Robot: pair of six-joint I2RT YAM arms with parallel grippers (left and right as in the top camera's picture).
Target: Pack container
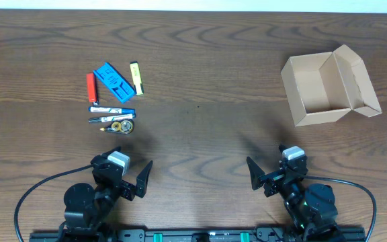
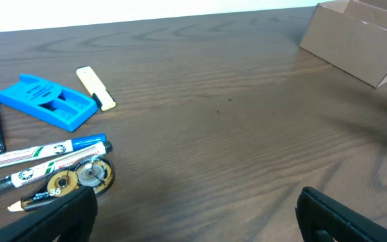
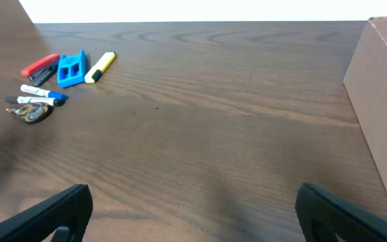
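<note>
The container, a tan cardboard box (image 1: 324,86), stands open and empty at the far right with its lid flap (image 1: 359,79) folded out; it also shows in the left wrist view (image 2: 355,42) and the right wrist view (image 3: 385,101). At the far left lie a red stapler (image 1: 91,88), a blue plastic piece (image 1: 113,82), a yellow highlighter (image 1: 136,78), a blue-capped marker (image 1: 113,109), a dark pen (image 1: 107,119) and a yellow tape dispenser (image 1: 121,126). My left gripper (image 2: 193,215) and right gripper (image 3: 193,212) are both open and empty, near the table's front edge.
The wooden table (image 1: 200,81) runs between the item group and the box. The arm bases and their cables sit at the front edge (image 1: 193,232).
</note>
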